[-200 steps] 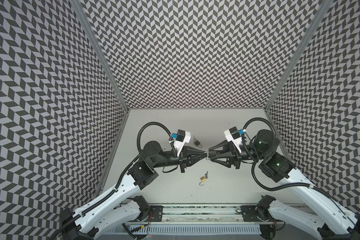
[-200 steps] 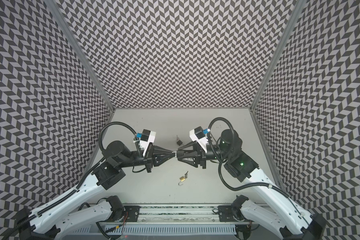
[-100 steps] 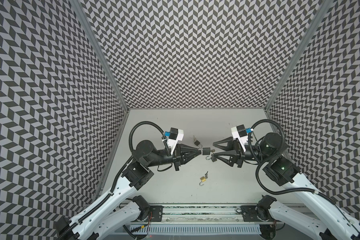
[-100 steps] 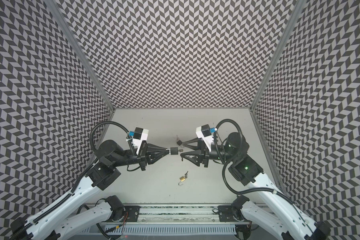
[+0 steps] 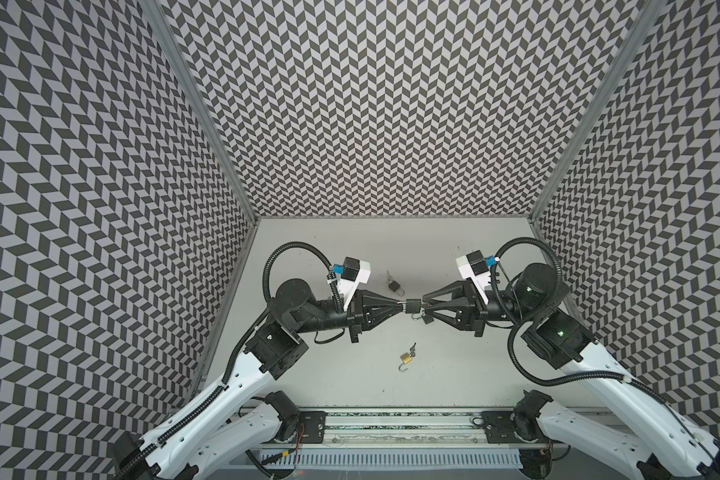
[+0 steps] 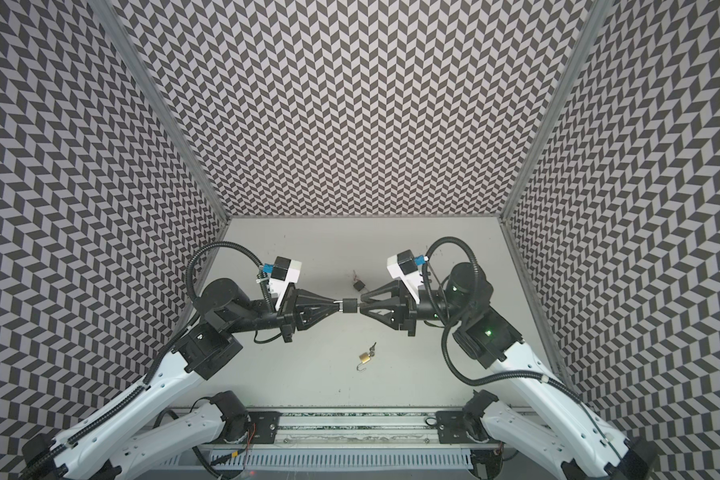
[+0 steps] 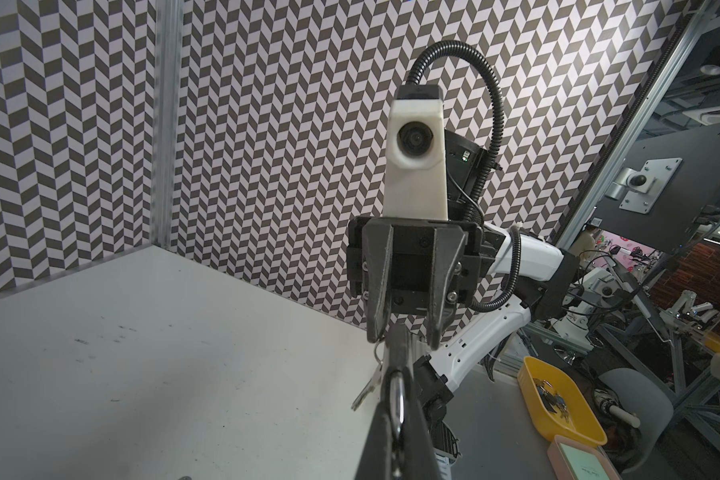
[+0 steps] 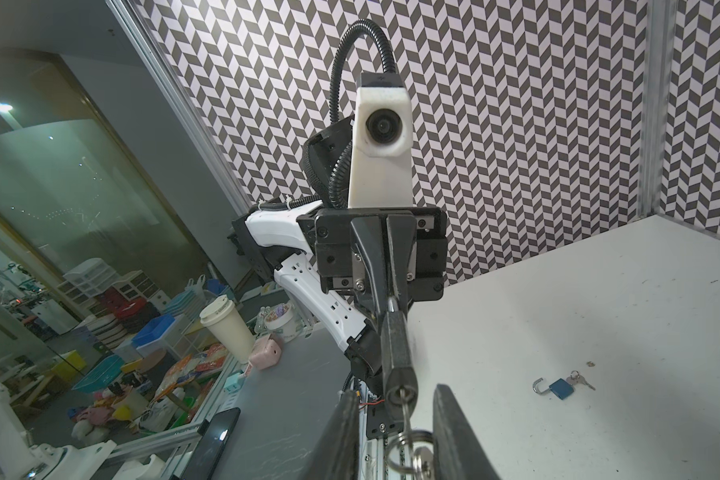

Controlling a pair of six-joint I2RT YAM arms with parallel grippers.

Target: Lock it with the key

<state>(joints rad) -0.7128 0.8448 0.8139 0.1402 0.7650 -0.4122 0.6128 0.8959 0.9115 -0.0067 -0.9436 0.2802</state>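
Holding the black padlock (image 5: 413, 305) in the air at the middle of both top views, the left gripper (image 5: 403, 305) is clamping its shiny steel shackle (image 7: 398, 395). The key (image 8: 405, 415) is already sitting in the keyhole (image 8: 400, 392), its ring (image 8: 408, 451) dangling. The right gripper (image 5: 424, 304) is framing the key with jaws apart, not pinching it yet. Pinching and turning are remaining, it seems. The padlock is looking matte and blocky; the key is thin flat metal. A brass padlock (image 5: 406, 357) is lying lower on the scuffed table (image 5: 454, 374).
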